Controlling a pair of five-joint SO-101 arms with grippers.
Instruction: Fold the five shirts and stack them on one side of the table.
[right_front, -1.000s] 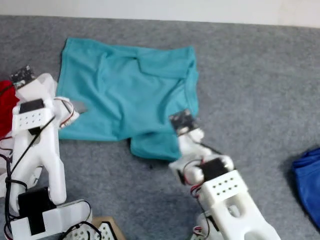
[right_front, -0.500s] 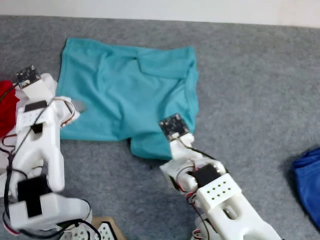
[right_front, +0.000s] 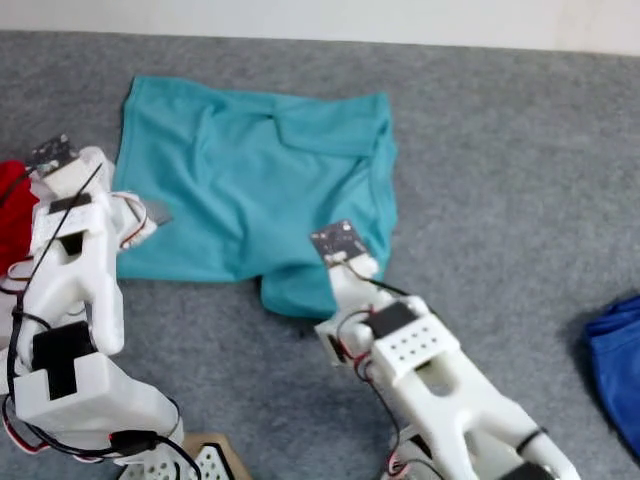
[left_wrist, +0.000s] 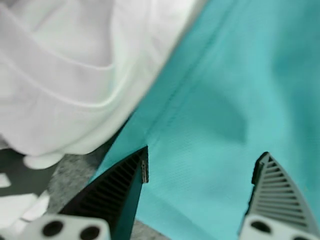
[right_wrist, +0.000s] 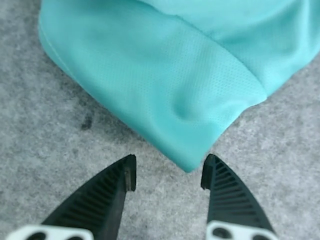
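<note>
A teal shirt (right_front: 260, 190) lies spread flat on the grey table, one sleeve (right_front: 295, 290) sticking out toward the near side. My right gripper (right_wrist: 169, 172) is open just above the table, and the tip of that teal sleeve (right_wrist: 165, 95) lies between its fingertips. My left gripper (left_wrist: 202, 170) is open over the teal shirt's (left_wrist: 225, 100) left edge, next to white fabric (left_wrist: 65, 75). In the high view the left arm (right_front: 70, 260) stands at the shirt's left side and the right arm (right_front: 400, 350) at its near edge.
A red shirt (right_front: 12, 215) shows at the table's left edge behind the left arm. A blue shirt (right_front: 615, 360) lies at the right edge. Bare grey table (right_front: 500, 200) stretches to the right of the teal shirt.
The right arm has swung left and brought its gripper down at the teal sleeve tip. The left arm has shifted slightly at the shirt's left edge. The shirt has not moved.
</note>
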